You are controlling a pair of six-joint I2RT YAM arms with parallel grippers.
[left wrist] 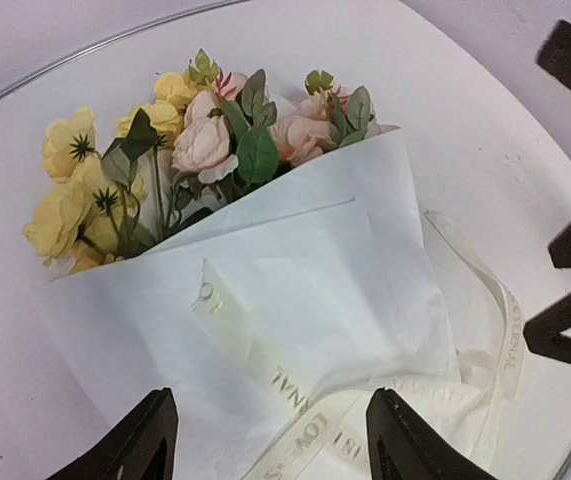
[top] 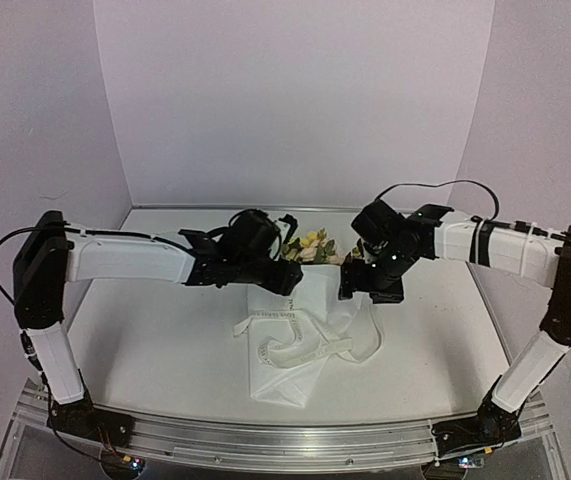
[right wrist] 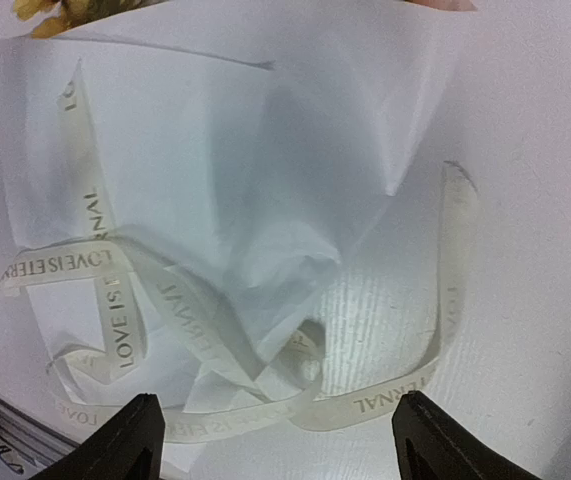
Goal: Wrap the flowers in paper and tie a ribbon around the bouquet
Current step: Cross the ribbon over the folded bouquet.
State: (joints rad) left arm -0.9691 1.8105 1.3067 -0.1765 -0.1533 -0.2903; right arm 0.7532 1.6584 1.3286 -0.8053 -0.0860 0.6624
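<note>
The bouquet (left wrist: 295, 260) lies on the white counter (top: 155, 340), blooms at its far end, with the ribbon (right wrist: 115, 310) looped loosely over its wrapped lower part. The left pincer (left wrist: 275, 440) and right pincer (right wrist: 275, 435) hover just above it, both with jaws apart.

This is looking like a robotics lab test booth. Plain pale lilac panels (top: 295, 90) are closing in the top and both sides of the overhead frame. A bare white table (top: 165, 340) is filling the middle. Along the bottom edge an aluminium rail (top: 285, 440) is carrying the left arm base (top: 90, 420) and the right arm base (top: 475, 432), with a black cable (top: 443, 183) looping at upper right.
</note>
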